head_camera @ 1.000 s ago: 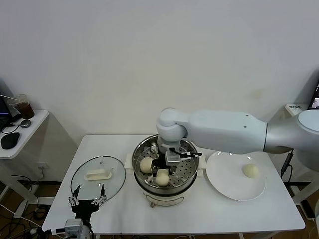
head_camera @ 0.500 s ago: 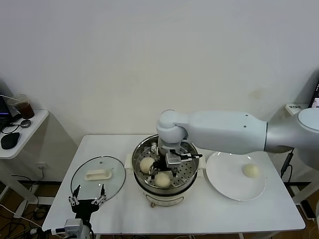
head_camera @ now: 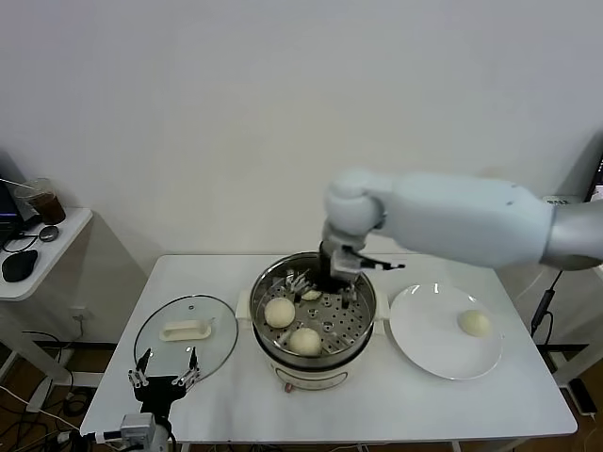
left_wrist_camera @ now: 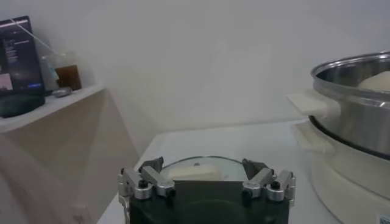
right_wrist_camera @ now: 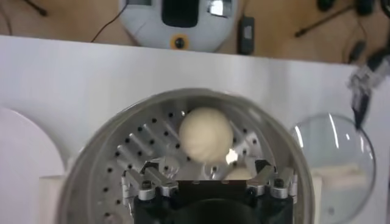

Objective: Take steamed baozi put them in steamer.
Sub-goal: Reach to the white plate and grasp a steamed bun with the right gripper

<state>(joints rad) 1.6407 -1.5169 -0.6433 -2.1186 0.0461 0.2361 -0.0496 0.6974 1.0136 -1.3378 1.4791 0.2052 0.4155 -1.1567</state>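
The whole white table (head_camera: 236,400) is seen from the head view above, while the shiny round stainless-steel steamer pot (left_wrist_camera: 359,103) is viewed low from the left wrist and straight down, close, from the right wrist (right_wrist_camera: 109,152).

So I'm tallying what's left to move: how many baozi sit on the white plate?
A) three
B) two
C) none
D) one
D: a single baozi lies on the white plate, while the others visible sit in the steamer.
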